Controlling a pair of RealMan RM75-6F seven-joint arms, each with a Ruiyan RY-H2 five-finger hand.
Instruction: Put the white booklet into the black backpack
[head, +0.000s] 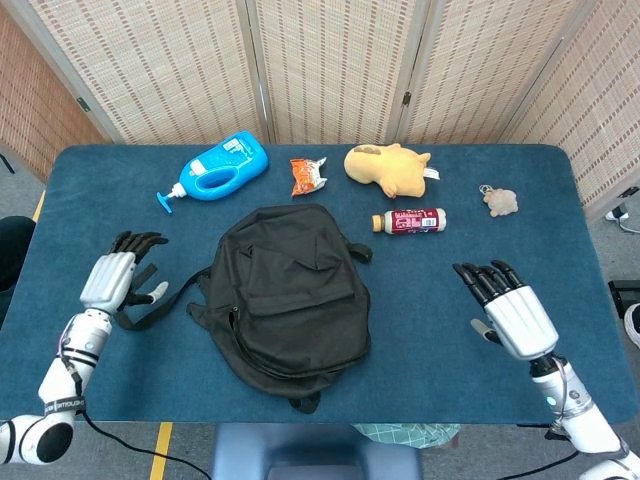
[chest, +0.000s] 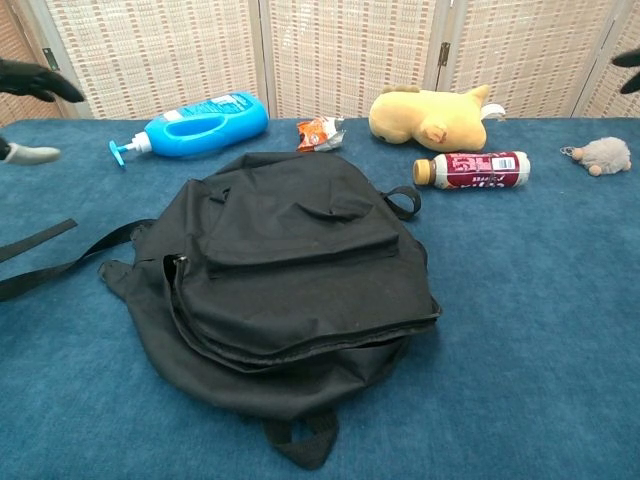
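Overhead, in the head view, the backpack (head: 290, 290) lay flat at the frame's centre, flap down, so the booklet could not be seen; it was probably inside, though that is a guess. The left hand (head: 118, 281) hung at mid-left beside a strap (head: 150, 305), fingers spread, holding nothing. The right hand (head: 510, 307) was held up at lower right, likewise empty with fingers apart, well clear of the bag. A blue bottle (head: 218, 166), snack packet (head: 308, 175), yellow plush (head: 387, 166) and drink bottle (head: 409, 220) lined the upper part.

From the chest view, the backpack filled the centre, closed. Only dark fingertips showed at the upper left and upper right edges.
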